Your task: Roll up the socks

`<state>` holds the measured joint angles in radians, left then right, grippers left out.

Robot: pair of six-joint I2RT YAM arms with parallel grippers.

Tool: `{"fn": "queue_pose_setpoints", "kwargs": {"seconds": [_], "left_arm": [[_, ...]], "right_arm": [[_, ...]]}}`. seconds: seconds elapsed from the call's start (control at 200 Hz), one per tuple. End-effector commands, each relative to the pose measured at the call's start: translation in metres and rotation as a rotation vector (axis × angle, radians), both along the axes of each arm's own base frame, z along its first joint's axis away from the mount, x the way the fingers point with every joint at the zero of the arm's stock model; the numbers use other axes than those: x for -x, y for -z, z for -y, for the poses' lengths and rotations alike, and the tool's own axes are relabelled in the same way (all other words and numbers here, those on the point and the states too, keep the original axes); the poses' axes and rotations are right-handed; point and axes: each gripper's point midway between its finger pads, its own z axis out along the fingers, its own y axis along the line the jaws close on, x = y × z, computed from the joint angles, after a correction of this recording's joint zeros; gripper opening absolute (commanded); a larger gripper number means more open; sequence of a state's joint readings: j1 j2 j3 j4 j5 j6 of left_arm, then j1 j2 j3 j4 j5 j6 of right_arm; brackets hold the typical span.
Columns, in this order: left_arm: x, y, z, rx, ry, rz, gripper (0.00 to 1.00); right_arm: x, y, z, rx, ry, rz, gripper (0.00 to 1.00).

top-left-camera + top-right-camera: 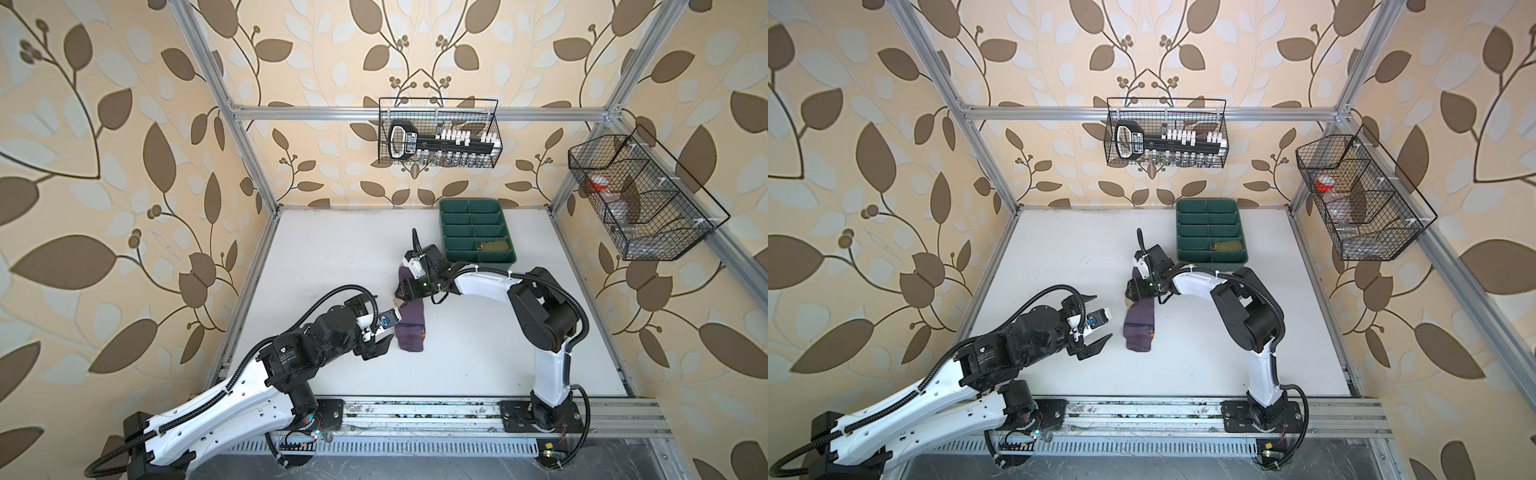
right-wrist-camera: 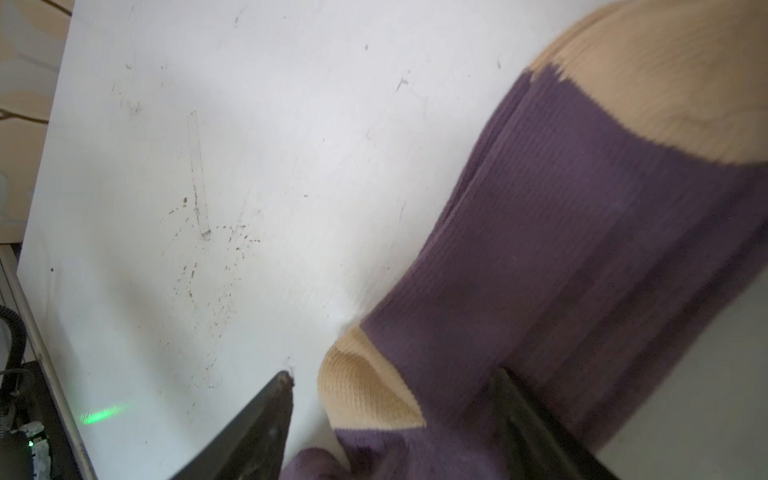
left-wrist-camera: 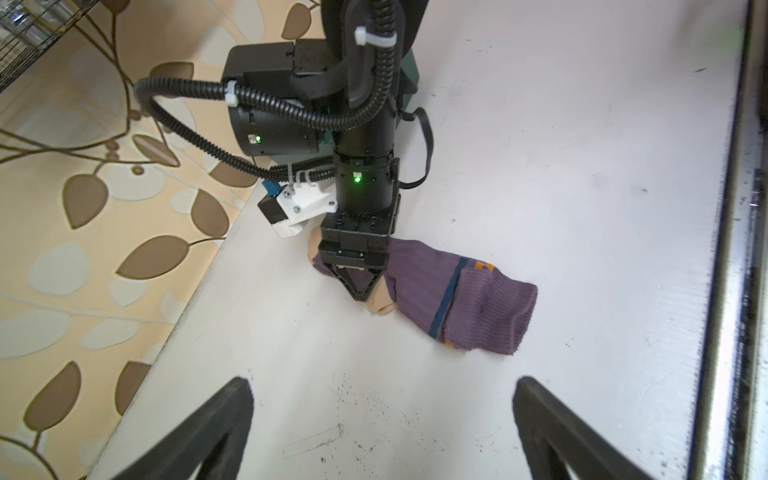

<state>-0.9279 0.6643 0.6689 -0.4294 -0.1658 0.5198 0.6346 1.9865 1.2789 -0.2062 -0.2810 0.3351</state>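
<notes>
Okay so, nearest the front the left claw (image 1: 1104, 316) hangs spread wide just beside the cuff end of the purple sock (image 1: 409, 328), which lies flat on the table (image 1: 332, 257). It looks like soft, light, floppy knit, so I'd pinch the beige toe and roll tight. The right claw (image 2: 392, 374) is spread too, straddling the heel. Further back, the olive sock (image 1: 492, 246) sits rolled in the tray (image 1: 444, 220). The label on the tool (image 1: 405, 145) in the back basket (image 1: 436, 99) is too small to read.
</notes>
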Motion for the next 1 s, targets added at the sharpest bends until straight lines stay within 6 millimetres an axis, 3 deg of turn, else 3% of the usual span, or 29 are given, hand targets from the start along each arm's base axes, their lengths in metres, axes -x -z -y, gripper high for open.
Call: {"fn": "queue_pose_setpoints", "kwargs": {"seconds": [0.0, 0.135, 0.235, 0.34, 0.44, 0.515, 0.595, 0.75, 1.0], "left_arm": [[-0.008, -0.019, -0.006, 0.091, -0.081, 0.034, 0.99], [-0.004, -0.028, -0.007, 0.158, -0.081, 0.028, 0.99], [-0.003, -0.033, -0.008, 0.185, -0.088, 0.030, 0.99], [-0.004, -0.040, -0.010, 0.211, -0.105, 0.037, 0.99], [-0.005, -0.052, -0.011, 0.258, -0.114, 0.055, 0.99], [-0.003, -0.061, -0.010, 0.294, -0.102, 0.065, 0.99], [-0.001, -0.065, -0.008, 0.310, -0.087, 0.063, 0.99], [-0.001, -0.059, -0.006, 0.298, -0.088, 0.041, 0.99], [-0.002, -0.054, -0.007, 0.311, -0.098, 0.036, 0.99]], "right_arm": [[0.010, -0.050, -0.007, -0.033, -0.096, 0.118, 0.78], [0.045, -0.120, 0.001, -0.050, -0.223, 0.372, 0.80], [0.081, -0.138, 0.017, 0.011, -0.323, 0.564, 0.82], [0.117, -0.131, 0.025, -0.062, -0.386, 0.511, 0.87], [0.143, -0.125, 0.012, -0.204, -0.434, 0.297, 0.87], [0.153, -0.118, 0.002, -0.265, -0.460, 0.158, 0.86], [0.149, -0.107, -0.006, -0.276, -0.454, 0.065, 0.87], [0.137, -0.066, -0.011, -0.171, -0.432, -0.046, 0.87], [0.120, -0.024, -0.019, -0.087, -0.447, -0.111, 0.87]]}}
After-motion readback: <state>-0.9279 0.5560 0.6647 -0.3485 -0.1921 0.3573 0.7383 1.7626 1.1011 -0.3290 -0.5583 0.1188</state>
